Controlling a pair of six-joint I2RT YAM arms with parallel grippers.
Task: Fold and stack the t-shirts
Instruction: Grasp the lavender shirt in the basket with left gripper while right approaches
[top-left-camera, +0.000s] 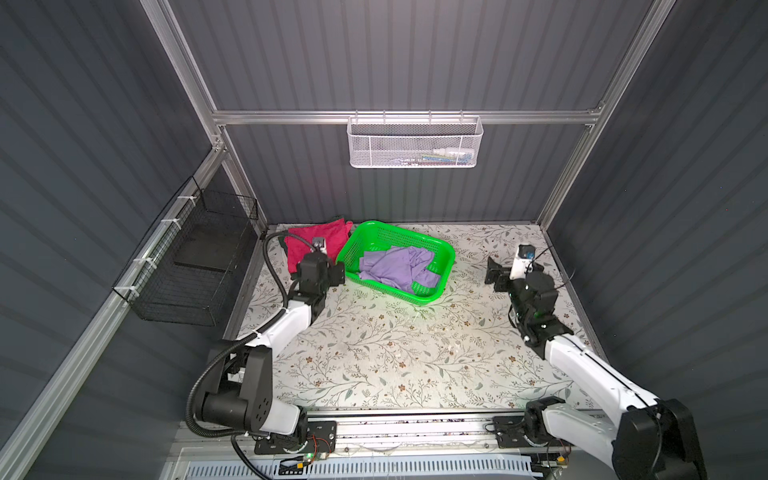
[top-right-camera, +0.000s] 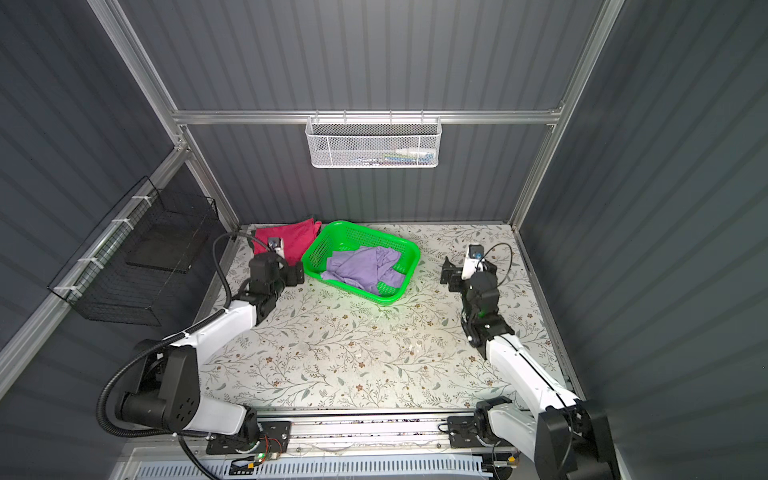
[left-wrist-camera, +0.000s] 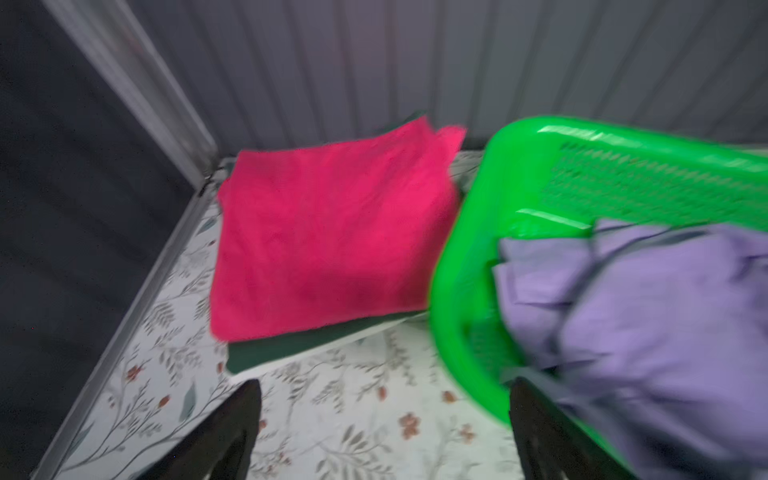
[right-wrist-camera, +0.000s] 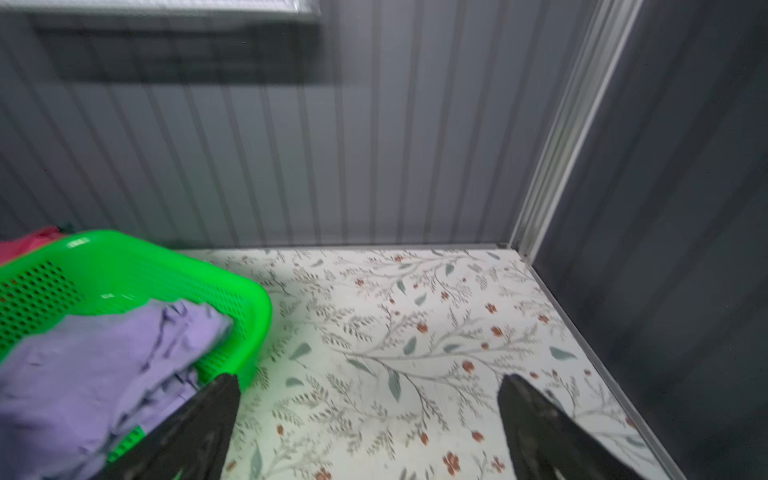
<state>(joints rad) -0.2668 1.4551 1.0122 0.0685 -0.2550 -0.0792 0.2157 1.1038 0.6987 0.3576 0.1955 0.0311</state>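
Left fingers (left-wrist-camera: 232, 432) spread wide, empty — over counter (left-wrist-camera: 332, 415). Just ahead: folded magenta tee (left-wrist-camera: 332, 232) stacked on dark green tee (left-wrist-camera: 291, 349). Beside one finger, green basket (left-wrist-camera: 519, 166) holding crumpled lavender tee (left-wrist-camera: 665, 311). Right fingers (right-wrist-camera: 540, 419) also wide apart, empty — basket beside one finger, counter ahead.

Grey ribbed walls (top-left-camera: 395, 54), aluminium frame (top-left-camera: 270, 117), floral tabletop (top-left-camera: 374, 353)

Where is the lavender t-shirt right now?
In both top views the lavender t-shirt lies crumpled inside the green basket at the back of the table, left of centre, just right of the folded magenta t-shirt in the back-left corner.
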